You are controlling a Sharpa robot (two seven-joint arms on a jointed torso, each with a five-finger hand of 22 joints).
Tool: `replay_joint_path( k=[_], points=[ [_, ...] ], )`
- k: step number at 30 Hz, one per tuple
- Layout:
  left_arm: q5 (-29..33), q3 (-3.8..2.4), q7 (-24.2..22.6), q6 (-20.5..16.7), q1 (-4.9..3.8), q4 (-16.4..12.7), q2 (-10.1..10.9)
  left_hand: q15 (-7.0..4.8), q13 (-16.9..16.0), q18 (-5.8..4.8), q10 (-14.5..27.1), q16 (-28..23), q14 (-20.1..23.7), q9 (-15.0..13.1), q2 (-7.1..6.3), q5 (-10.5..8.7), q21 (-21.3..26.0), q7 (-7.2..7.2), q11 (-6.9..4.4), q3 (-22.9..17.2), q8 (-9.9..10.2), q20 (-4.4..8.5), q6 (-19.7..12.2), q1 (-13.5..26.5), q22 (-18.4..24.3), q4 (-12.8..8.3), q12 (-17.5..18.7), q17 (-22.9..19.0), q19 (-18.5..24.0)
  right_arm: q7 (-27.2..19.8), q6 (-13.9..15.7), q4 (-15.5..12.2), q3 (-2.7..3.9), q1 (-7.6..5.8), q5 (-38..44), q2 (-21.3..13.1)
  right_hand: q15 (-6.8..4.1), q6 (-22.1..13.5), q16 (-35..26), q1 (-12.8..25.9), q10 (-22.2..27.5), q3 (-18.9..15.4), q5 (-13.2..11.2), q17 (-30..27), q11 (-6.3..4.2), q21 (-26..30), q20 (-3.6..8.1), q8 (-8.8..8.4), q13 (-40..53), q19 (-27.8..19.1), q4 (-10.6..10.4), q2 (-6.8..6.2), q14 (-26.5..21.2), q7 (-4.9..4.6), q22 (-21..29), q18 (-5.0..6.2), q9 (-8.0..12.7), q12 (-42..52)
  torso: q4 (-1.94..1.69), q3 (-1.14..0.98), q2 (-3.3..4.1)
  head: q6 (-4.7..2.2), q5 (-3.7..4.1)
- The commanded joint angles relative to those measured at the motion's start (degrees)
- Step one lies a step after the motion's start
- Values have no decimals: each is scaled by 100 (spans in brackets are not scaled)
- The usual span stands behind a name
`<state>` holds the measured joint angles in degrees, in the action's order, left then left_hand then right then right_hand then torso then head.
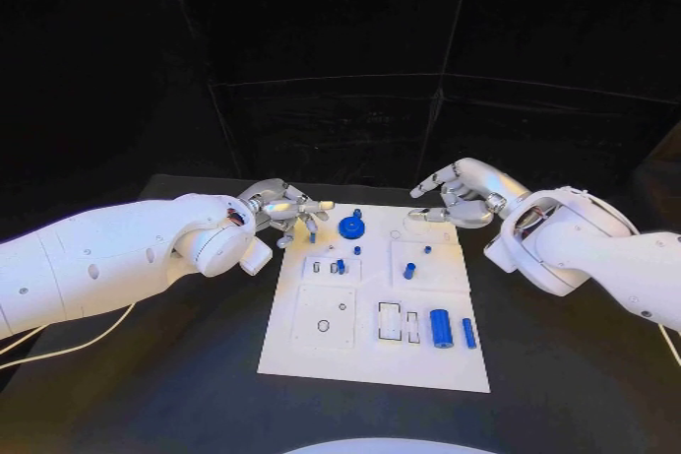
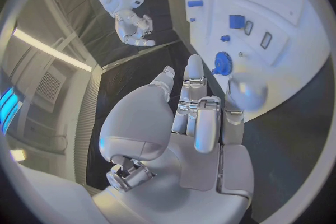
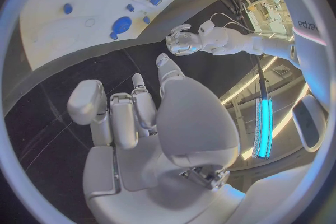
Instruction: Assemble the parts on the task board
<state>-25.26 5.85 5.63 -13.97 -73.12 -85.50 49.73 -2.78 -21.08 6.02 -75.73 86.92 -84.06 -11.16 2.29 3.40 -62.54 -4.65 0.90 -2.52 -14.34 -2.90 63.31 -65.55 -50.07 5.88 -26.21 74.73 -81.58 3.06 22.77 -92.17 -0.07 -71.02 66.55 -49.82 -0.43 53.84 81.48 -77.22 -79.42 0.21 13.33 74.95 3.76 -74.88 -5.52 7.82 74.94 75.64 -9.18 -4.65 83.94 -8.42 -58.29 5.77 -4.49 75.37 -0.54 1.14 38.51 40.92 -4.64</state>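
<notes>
Hands hovered at the far end of the task board, which lay mid-frame on the desk: the left robot hand just off its upper-left corner, the right robot hand above its upper-right corner, both with fingers loosely curled and apart, holding nothing. Near the left one, a round blue knob stood upright at the board's top edge. A blue cylinder lay lower right, its long axis running up-down the frame. Any pick would go best with fingers descending squarely across a part's short side.
</notes>
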Motion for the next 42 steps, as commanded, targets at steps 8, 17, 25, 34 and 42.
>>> replay_joint_path(
  k=[8,17,25,34,42],
  points=[
    [-2490,-4,2548,1595,-242,269,-512,-83,-3034,-233,416,308,-594,-914,173,-26,-1572,50,-95,822,-889,39,-421,373,-2016,554,-2965,1527,-242,104,-247,402,49,-143,-949,-140,-57,41,-55,62,5,-153,94,8,-34,78,33,61,205,-24,-66,85,265,9,52,34,19,-35,11,-45,-99,60,-32],
    [-3042,23,2872,1883,-337,599,-1098,-156,-4031,-296,160,308,-594,-1481,224,-47,-1809,128,-165,1226,-1354,113,-595,400,-2402,777,-3877,1527,-370,202,-273,531,52,-156,-975,-54,-60,51,-66,73,8,-192,119,-1,-39,90,36,76,196,-19,-88,96,266,14,63,35,21,-43,22,-38,-93,47,-52],
    [-3113,159,2953,2156,-398,804,-1437,-176,-4322,-321,83,308,-594,-1802,284,-53,-1892,161,-185,1378,-1579,127,-703,356,-2543,817,-4131,1527,-404,240,-307,606,52,-158,-978,36,-67,46,-80,50,8,-248,238,-7,-44,110,42,93,191,-8,-109,127,271,18,79,35,28,-49,8,-38,-85,69,-36],
    [-3123,236,2998,2538,-423,1009,-1656,-173,-4318,-325,118,308,-594,-1884,326,-52,-1905,156,-181,1401,-1615,127,-762,323,-2568,811,-4118,1527,-408,279,-327,647,52,-158,-978,70,-69,38,-92,32,14,-291,341,-15,-46,127,47,104,181,-2,-128,150,274,18,96,37,34,-60,13,-31,-84,101,-7],
    [-3124,252,3013,2678,-426,1141,-1777,-172,-4327,-326,124,308,-594,-1918,347,-51,-1911,155,-180,1406,-1631,126,-780,305,-2578,803,-4123,1527,-409,297,-340,674,52,-158,-978,86,-70,36,-95,27,14,-300,362,-16,-46,132,48,106,180,-1,-134,158,274,18,101,37,35,-61,12,-29,-82,125,-22]
  ],
)
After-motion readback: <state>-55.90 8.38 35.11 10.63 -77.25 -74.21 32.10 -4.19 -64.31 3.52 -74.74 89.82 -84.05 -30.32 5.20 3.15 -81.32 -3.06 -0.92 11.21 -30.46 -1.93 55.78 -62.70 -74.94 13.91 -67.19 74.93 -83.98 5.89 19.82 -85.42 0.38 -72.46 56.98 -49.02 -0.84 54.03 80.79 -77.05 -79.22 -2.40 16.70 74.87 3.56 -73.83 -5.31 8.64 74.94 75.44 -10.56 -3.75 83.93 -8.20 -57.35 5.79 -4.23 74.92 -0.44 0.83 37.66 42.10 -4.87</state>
